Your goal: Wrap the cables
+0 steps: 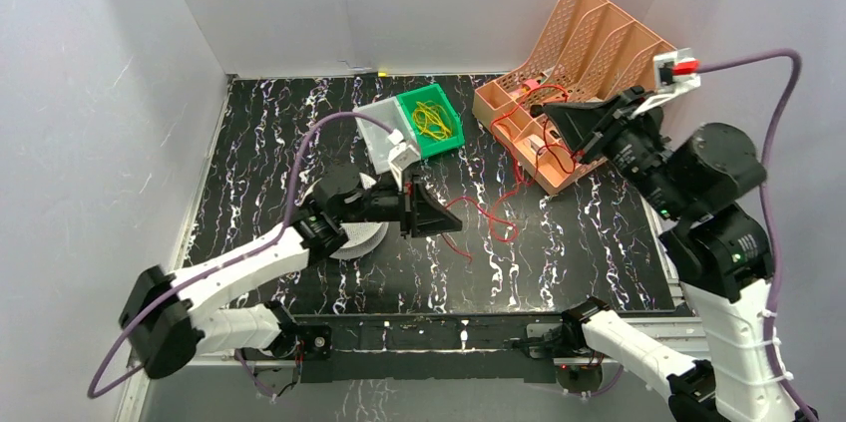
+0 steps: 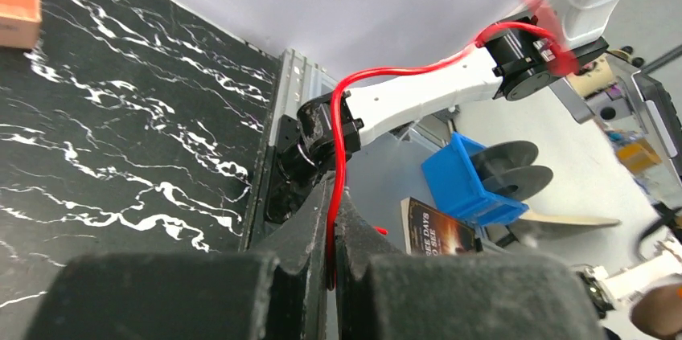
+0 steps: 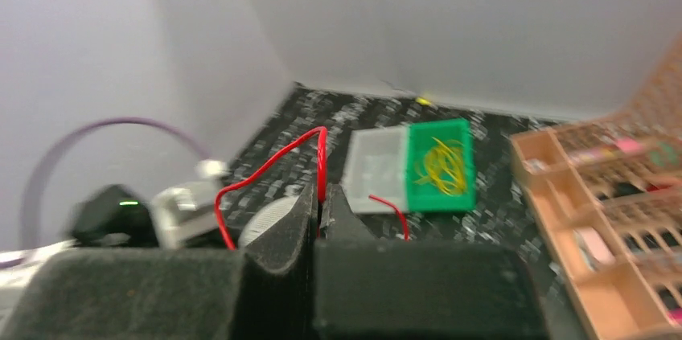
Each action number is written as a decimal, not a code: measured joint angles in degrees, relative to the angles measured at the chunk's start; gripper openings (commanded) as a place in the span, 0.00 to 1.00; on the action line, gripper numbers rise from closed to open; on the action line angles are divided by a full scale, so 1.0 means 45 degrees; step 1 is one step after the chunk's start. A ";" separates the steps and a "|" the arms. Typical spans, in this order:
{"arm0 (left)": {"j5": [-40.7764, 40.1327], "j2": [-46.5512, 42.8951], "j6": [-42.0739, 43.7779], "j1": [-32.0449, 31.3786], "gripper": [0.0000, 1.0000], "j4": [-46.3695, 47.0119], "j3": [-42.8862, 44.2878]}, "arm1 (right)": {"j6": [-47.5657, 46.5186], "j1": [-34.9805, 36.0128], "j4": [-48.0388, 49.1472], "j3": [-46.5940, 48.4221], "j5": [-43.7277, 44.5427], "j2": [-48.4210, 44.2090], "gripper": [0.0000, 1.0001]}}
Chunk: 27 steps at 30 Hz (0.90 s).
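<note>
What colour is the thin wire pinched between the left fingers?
The wire is red, clearest in the left wrist view.

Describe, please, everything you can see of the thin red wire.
The red wire is a long, very thin, limp strand with a glossy, plastic-looking coat. Part hangs in loose loops above the black marbled table; from there it rises to the right gripper, in front of the tan desk organizer. The left gripper has its fingers shut on one stretch well above the table, and the right gripper is shut on another in front of the organizer. It is tangled, not yet wrapped.
</note>
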 measured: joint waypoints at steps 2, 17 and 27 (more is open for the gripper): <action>-0.0573 -0.1219 0.0680 0.0000 0.00 -0.1292 -0.0019 | -0.0398 0.0000 -0.0554 -0.0384 0.1209 0.0092 0.00; -0.3390 -0.5280 0.4070 0.0000 0.00 -0.7495 0.2365 | -0.0641 0.0000 -0.2074 -0.5683 0.4915 0.0219 0.00; -0.4056 -0.5459 0.5139 0.0000 0.00 -0.9102 0.4323 | 0.1880 0.0005 -0.2448 -0.9889 0.7718 -0.0155 0.00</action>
